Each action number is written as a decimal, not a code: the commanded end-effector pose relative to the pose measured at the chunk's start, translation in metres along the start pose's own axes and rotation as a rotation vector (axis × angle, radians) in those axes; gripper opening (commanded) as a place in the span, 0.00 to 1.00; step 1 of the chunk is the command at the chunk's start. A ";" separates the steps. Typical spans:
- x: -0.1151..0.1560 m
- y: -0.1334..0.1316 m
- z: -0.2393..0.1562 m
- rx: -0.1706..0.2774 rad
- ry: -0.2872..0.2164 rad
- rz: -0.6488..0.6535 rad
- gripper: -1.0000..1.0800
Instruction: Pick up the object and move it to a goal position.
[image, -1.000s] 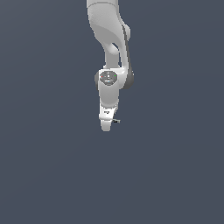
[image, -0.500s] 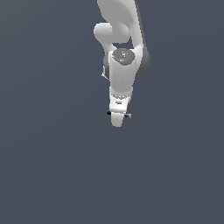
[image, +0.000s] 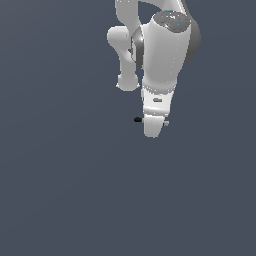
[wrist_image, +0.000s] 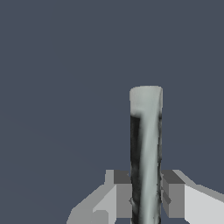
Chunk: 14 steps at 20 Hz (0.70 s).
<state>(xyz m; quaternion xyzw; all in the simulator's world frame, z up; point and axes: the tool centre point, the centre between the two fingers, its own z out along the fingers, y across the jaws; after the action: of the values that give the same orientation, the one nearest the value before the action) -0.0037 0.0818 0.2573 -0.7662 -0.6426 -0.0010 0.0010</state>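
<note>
1. Item: short rod (wrist_image: 146, 153), pale grey-white with a dark streak along its side in the wrist view; in the exterior view a black end (image: 138, 119) is seen projecting toward the exterior view's left, and a small pale stub is seen on the opposite side of the hand.

2. Location: the rod is held between the two fingers of the gripper (wrist_image: 146, 194), near the lower tip of the white Panda arm (image: 162, 55). No supporting surface can be made out; only a uniform grey-blue backdrop is shown.

3. Claw state: the jaws are drawn in narrow, with a finger pad (wrist_image: 124, 192) pressed against each side of the rod. The object is judged to be grasped and carried.

4. Orientation: the long axis is judged to lie roughly level, across the exterior view from left to right, crosswise to the fingers. The black end is pointed to the exterior view's left. In the wrist view the pale end is directed toward the top of the picture.

5. Step in hand: transport to the goal. No goal marker is visible, so its direction cannot be told.

6. Handling advice: the grip should be kept firm and the travel smooth, since a thin rod may pivot or slide between flat pads. Release is best withheld until the goal is reached.
</note>
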 end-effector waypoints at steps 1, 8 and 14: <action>0.011 0.005 -0.021 0.001 0.000 0.001 0.00; 0.032 0.018 -0.059 0.000 -0.002 0.003 0.00; 0.041 0.024 -0.075 0.000 -0.002 0.004 0.00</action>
<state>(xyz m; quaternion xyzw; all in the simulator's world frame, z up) 0.0251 0.1162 0.3287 -0.7672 -0.6415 -0.0003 0.0002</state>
